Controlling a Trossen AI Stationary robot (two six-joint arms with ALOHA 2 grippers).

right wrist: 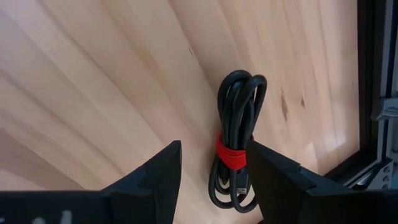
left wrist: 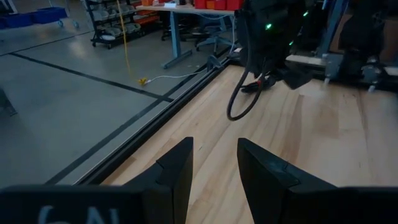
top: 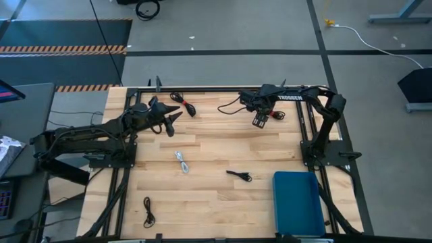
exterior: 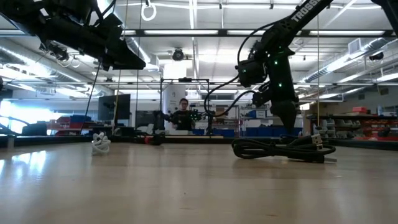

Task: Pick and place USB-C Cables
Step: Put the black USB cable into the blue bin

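Across the bench [top: 202,145] the cables lie scattered well apart from the blue tray [top: 298,202], and the left gripper [left wrist: 214,174] moves aloft with jaws parted and empty. Between the open jaws of the right gripper [right wrist: 214,171] lies a black cable [right wrist: 236,149] with a red band [right wrist: 231,153], not yet clamped. Judging from this, sink straight down, centre on the band, then close so that every loop is caught.

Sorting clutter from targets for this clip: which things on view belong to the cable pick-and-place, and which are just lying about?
Job:
red-banded cable between the open right gripper fingers
second red-banded cable
white cable
black cable
another black cable
blue tray
left gripper, open, moving

Lying about:
white cord with a yellow end on the floor
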